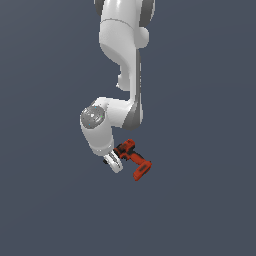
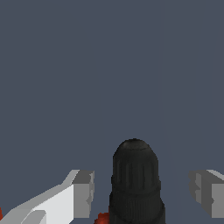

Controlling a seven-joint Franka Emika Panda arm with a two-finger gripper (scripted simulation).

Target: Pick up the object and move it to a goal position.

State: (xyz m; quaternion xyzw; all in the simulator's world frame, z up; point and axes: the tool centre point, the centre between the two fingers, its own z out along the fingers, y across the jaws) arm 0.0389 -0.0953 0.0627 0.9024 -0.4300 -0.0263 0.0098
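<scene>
Gripper (image 2: 142,192) fingers (image 2: 83,192) spread wide, clear either side of the drill (image 2: 134,179) nose. We should centre on the drill, then clamp squarely.

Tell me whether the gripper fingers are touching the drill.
Apart. The wrist view shows grey floor on both sides between the fingers and the drill.

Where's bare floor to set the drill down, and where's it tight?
Bare grey floor surrounds the drill on every side except toward the arm: the exterior view's right and everything below the drill. Crowded only at the gripper: the drill's black nose sits between its open fingers, gaps on both sides.
</scene>
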